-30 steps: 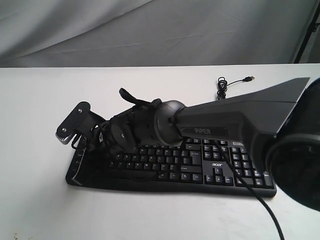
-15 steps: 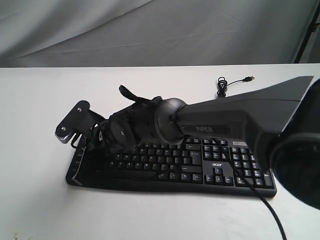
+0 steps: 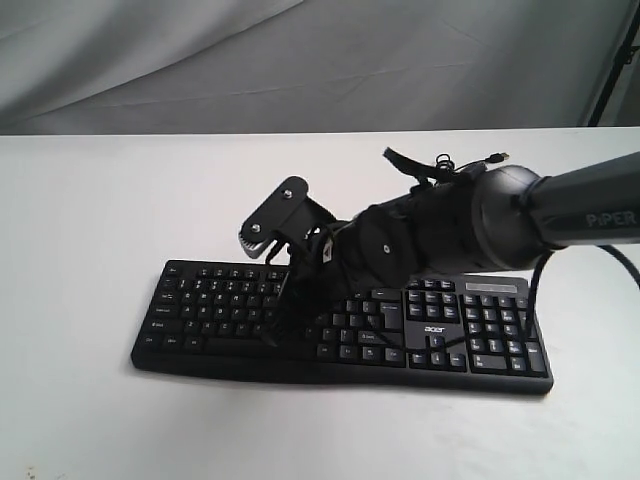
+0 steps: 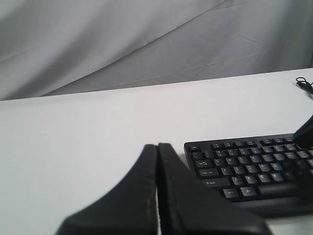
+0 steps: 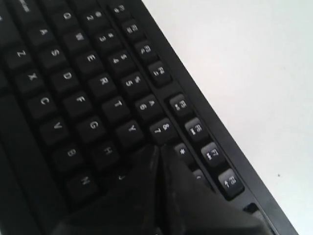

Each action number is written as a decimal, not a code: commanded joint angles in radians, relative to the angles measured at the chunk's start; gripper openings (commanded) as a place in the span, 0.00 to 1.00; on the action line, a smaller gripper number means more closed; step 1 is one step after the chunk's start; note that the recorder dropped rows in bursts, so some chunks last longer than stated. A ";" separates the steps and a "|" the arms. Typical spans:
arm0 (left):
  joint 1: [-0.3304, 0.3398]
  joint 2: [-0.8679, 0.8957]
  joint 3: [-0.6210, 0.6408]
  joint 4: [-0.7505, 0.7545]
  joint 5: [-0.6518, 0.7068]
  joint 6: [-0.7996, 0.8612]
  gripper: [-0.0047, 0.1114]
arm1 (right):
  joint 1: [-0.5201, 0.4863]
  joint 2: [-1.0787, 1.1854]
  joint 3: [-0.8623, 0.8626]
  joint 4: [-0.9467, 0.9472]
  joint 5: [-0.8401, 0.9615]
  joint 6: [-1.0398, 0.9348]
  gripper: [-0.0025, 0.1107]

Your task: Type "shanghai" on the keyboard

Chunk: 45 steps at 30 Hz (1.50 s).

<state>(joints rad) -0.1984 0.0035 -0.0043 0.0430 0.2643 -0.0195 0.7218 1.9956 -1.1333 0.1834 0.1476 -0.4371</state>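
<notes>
The long black keyboard (image 3: 215,300) lies across the white table, number pad and "acer" logo at its right end. My right gripper (image 3: 280,330) reaches in from the right and points down at the middle of the letter block. In the right wrist view this gripper (image 5: 157,148) is shut and empty, its tip right by the Y, 7 and H keys and covering the key beneath it. My left gripper (image 4: 157,146) is shut and empty, held over bare table off the keyboard's (image 4: 244,164) left end; it does not show in the exterior view.
The thin black USB cable with its plug (image 3: 495,158) lies on the table (image 3: 90,200) behind the keyboard, partly hidden by the right arm; its coil (image 4: 303,83) shows in the left wrist view. A grey cloth backdrop (image 3: 300,60) hangs behind the table.
The right arm has swung to the right along the keyboard, from its left end to the middle of the letters. The left half of the keyboard is now uncovered.
</notes>
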 commanded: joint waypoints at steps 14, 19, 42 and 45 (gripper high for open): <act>-0.004 -0.003 0.004 0.001 -0.005 -0.003 0.04 | -0.013 0.018 0.043 0.011 -0.091 -0.003 0.02; -0.004 -0.003 0.004 0.001 -0.005 -0.003 0.04 | -0.013 0.035 0.043 0.011 -0.116 -0.003 0.02; -0.004 -0.003 0.004 0.001 -0.005 -0.003 0.04 | -0.013 0.035 0.043 0.009 -0.065 -0.003 0.02; -0.004 -0.003 0.004 0.001 -0.005 -0.003 0.04 | -0.013 0.041 0.043 0.003 -0.067 -0.003 0.02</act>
<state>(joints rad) -0.1984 0.0035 -0.0043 0.0430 0.2643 -0.0195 0.7154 2.0313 -1.0968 0.1894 0.0718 -0.4371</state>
